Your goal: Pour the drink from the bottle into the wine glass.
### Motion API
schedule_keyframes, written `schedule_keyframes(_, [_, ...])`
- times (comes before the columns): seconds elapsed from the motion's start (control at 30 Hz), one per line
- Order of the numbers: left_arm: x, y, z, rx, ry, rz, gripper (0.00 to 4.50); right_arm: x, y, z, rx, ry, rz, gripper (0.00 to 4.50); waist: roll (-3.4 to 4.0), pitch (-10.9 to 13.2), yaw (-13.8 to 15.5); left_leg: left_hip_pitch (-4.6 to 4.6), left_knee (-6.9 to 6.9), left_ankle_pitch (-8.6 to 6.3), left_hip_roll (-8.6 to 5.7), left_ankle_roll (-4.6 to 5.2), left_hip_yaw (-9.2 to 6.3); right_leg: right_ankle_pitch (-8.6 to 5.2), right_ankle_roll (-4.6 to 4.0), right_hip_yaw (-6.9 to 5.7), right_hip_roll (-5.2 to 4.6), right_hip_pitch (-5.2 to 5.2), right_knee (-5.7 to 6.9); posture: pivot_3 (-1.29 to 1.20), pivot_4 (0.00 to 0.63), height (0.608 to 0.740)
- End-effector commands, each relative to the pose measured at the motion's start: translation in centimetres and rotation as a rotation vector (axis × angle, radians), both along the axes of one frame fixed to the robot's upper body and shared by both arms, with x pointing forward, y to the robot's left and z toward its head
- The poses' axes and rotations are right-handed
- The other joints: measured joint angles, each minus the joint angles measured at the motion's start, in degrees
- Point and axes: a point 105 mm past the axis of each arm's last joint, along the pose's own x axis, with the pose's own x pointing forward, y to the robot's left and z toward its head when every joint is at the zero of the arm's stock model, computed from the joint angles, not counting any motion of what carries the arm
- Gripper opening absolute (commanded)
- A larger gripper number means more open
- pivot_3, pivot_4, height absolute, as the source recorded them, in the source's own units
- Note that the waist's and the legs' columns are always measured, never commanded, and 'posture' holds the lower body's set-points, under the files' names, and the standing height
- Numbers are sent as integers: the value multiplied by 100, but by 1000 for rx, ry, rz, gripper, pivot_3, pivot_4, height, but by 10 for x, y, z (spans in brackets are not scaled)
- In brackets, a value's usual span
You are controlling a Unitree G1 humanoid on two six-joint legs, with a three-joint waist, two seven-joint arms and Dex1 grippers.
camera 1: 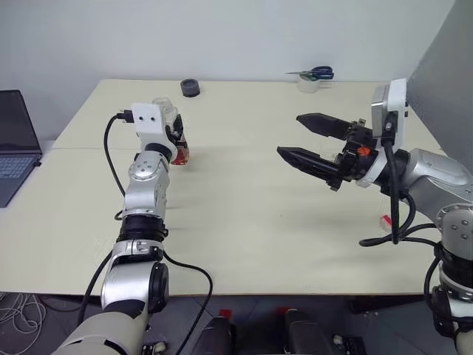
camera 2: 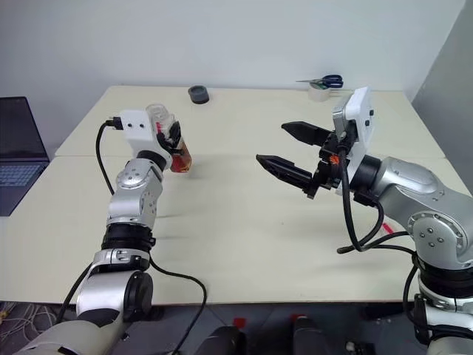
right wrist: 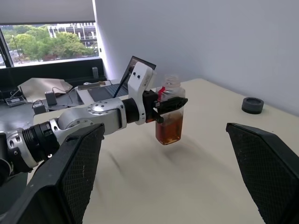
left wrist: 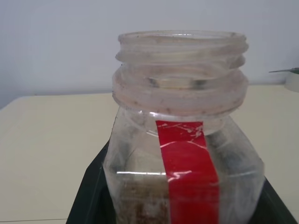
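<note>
1. Here, the left gripper [right wrist: 170, 106] is clamped on the bottle [right wrist: 170, 112], with a black finger across its middle, and holds it upright above the table [camera 1: 244, 214].
2. The bottle's wide threaded neck [left wrist: 181, 70] has no cap on it, and a red label strip [left wrist: 189, 168] runs down the side facing the left wrist camera.
3. The drink [right wrist: 169, 129], an amber-brown liquid, fills the lower part of the bottle.
4. The right gripper [camera 1: 309, 140] hangs in the air over the right half of the table, well apart from the bottle, its two black fingers spread wide and holding nothing.
5. At the far edge of the table sit a dark round object [camera 1: 191, 88], a roll of tape [camera 1: 308, 83] and blue-handled scissors [camera 1: 318, 72] lying on the roll.
6. A laptop [camera 2: 18, 151] stands to the table's left.
</note>
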Motion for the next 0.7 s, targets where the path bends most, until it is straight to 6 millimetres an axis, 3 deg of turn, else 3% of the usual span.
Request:
schedule_keyframes(0.03, [1, -2, 16, 8, -64, -16, 1751, -4, 2, 11, 6, -59, 8, 4443, 0, 0, 1, 1, 0, 0, 0, 0, 0, 0, 0, 0, 0, 0, 0, 0, 150, 740])
schedule_keyframes(0.67, [-1, -3, -28, -3, 31, -69, 1751, -8, 6, 9, 8, -50, 5, 4443, -1, -1, -1, 2, -2, 0, 1, 1, 0, 0, 0, -2, 0, 0, 2, 0, 150, 740])
schedule_keyframes(0.7, [-1, -3, -29, -6, 34, -71, 2071, -8, 6, 9, 9, -50, 5, 4483, -1, -1, -2, 3, -2, 0, 0, 1, 0, 0, 0, -1, 0, 0, 3, 0, 150, 740])
